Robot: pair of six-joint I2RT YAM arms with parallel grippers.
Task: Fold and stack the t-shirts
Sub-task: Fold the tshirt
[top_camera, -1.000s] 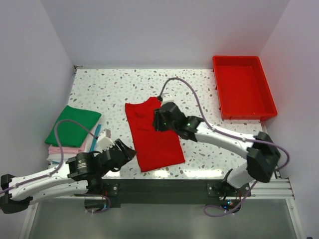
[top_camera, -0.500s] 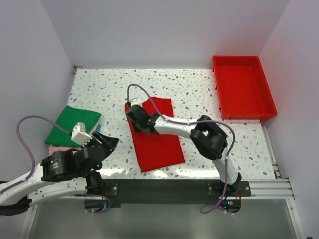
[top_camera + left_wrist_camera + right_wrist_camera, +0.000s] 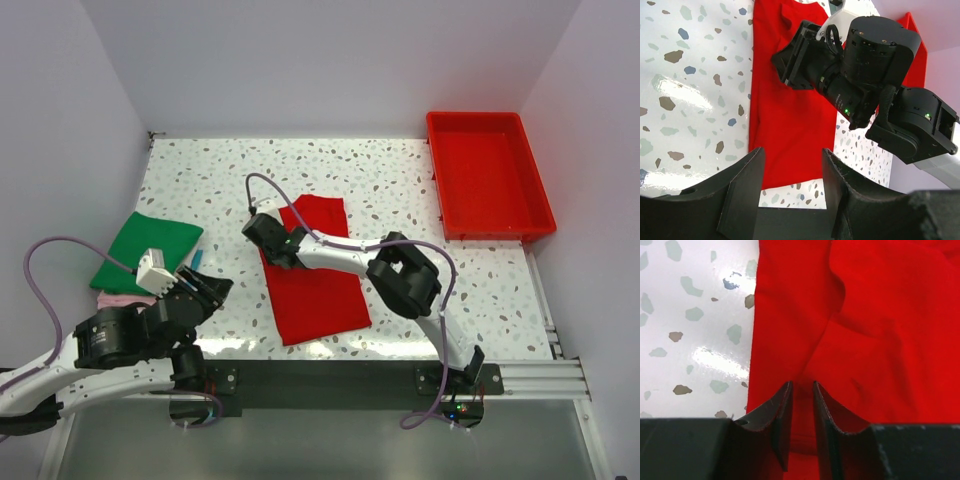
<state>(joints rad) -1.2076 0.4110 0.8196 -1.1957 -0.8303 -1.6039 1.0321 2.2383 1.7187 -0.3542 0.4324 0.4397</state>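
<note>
Red t-shirt, soft cloth folded into a long rectangle, is laid mid speckled table, toward near edge. Wrinkled fold by its far-left corner is just under R gripper's slightly open fingers. L gripper is held spread, empty.

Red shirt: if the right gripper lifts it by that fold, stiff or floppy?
Likely floppy: the red shirt lies flat, with creases running under the slightly open fingers of the right gripper, so it should drape. Probably light, as the cloth looks thin. On the glossy table it may slide when dragged.
</note>
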